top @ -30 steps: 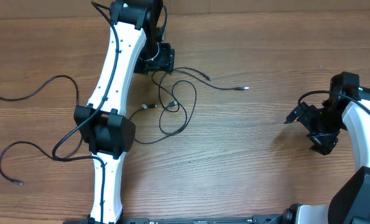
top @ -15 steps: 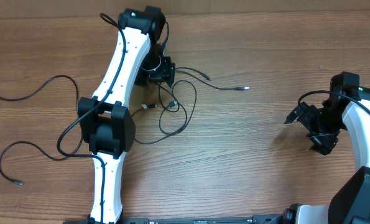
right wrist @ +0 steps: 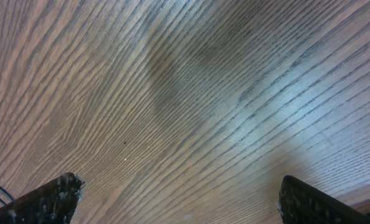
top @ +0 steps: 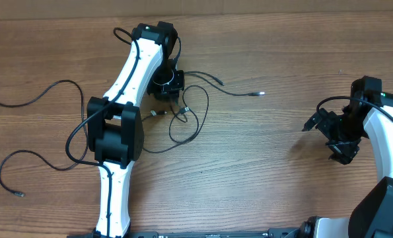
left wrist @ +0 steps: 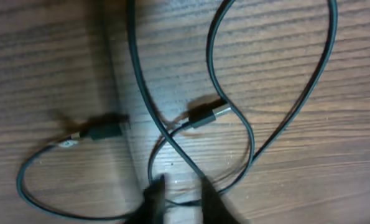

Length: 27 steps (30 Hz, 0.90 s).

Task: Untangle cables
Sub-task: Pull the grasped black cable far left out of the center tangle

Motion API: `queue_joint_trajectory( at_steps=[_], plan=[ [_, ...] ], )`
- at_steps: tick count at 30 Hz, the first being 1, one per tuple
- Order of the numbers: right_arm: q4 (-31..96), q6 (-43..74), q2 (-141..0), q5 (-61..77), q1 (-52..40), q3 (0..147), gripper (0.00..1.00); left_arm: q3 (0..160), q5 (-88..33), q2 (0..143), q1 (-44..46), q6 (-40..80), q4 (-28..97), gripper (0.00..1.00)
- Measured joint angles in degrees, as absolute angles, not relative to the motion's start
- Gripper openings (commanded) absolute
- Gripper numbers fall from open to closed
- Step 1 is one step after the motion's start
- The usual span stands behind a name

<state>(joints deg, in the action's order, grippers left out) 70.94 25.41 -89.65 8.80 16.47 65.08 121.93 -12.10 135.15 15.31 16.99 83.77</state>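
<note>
Thin black cables [top: 186, 116] lie looped over one another in a loose tangle at the table's middle left. One strand runs out right to a silver tip [top: 261, 94]. My left gripper [top: 175, 96] points down at the tangle's top edge. In the left wrist view its blurred fingers [left wrist: 153, 196] stand drawn in close, shut on a strand [left wrist: 183, 200] that crosses between them. Two plugs [left wrist: 209, 115] [left wrist: 104, 132] lie just beyond. My right gripper [top: 321, 140] hovers wide open at the far right over bare wood [right wrist: 178, 124], holding nothing.
More loose black cord lies at the left: one long curve [top: 44, 89] and a loop ending in a plug [top: 16, 193] at the front left. The left arm [top: 117, 119] stretches over the table's left half. The table's far edge [top: 249, 13] is well behind the tangle.
The left arm has swung its wrist down towards the tangle, and its jaws have gone from wide to close around a strand. The right arm has not moved.
</note>
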Motion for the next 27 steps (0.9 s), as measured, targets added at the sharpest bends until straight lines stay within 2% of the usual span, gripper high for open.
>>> queue_joint_trajectory(
  at_steps=[5,14,27],
  plan=[
    [70.94,25.39,-89.65,8.80,16.47,65.08,1.00,123.31,-11.99,135.15,14.72,16.82,86.46,0.05],
    [70.89,25.41,-89.67,8.80,16.47,65.08,1.00,136.33,-8.84,133.14,12.49,16.78,93.45,0.04],
    [70.70,25.39,-89.65,8.80,16.47,65.08,1.00,145.97,-3.60,109.75,4.67,14.83,91.66,0.04]
  ],
)
